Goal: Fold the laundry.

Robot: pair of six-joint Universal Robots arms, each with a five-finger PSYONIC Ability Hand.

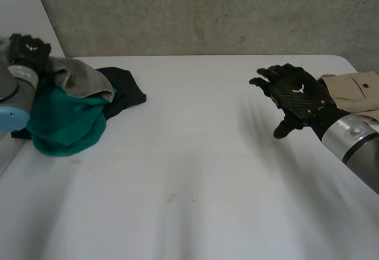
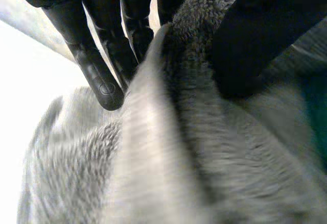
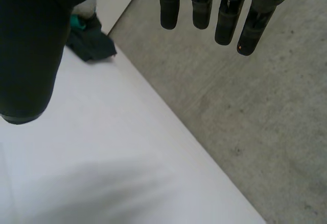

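Presently, the left hand (image 1: 28, 50) is pinching the grey towel (image 1: 80, 76) between fingers and thumb, atop the green cloth (image 1: 65, 124) at the left edge of the surface (image 1: 189, 171); the right hand (image 1: 296, 94) is hovering with fingers spread, beside a beige garment (image 1: 361, 91).

The beige garment (image 1: 360, 89) runs off the frame's right edge, its lower part hidden behind the right arm (image 1: 355, 137). At the left, the dark cloth (image 1: 125, 88) lies partly buried under the green cloth (image 1: 68, 121) and grey towel (image 1: 80, 76).
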